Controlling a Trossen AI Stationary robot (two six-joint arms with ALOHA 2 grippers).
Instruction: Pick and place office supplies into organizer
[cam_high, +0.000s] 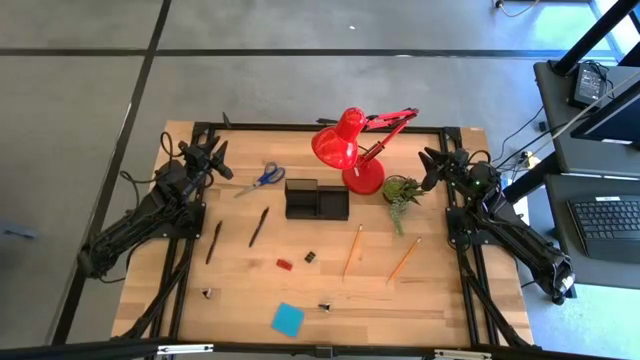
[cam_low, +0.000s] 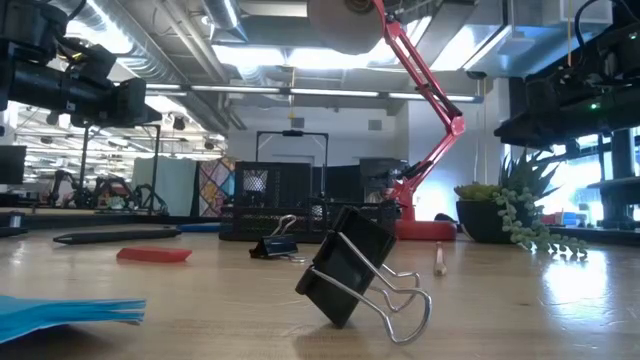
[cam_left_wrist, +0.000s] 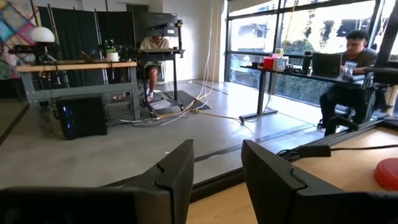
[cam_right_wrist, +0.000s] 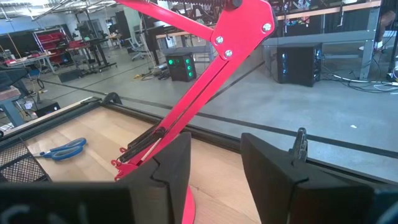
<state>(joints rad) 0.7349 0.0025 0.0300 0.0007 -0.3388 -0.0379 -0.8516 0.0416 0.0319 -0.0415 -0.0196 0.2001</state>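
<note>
The black organizer (cam_high: 317, 200) stands mid-table, in front of the red lamp. The supplies lie flat on the wood around it: blue-handled scissors (cam_high: 262, 180), two dark pens (cam_high: 259, 226) (cam_high: 213, 242), two orange pencils (cam_high: 352, 250) (cam_high: 403, 260), a red eraser (cam_high: 284, 265), a blue sticky-note pad (cam_high: 287, 319) and black clips (cam_high: 325, 306) (cam_low: 355, 270). My left gripper (cam_high: 215, 155) is raised over the far left corner and open, with nothing between its fingers (cam_left_wrist: 217, 180). My right gripper (cam_high: 432, 165) is raised at the far right beside the plant, also open and holding nothing (cam_right_wrist: 214, 174).
A red desk lamp (cam_high: 350, 145) stands behind the organizer, its arm (cam_right_wrist: 199, 87) slanting across in front of my right gripper. A small green potted plant (cam_high: 402, 192) sits right of the lamp base. Bare wood lies between the scattered items. People sit at desks in the room beyond.
</note>
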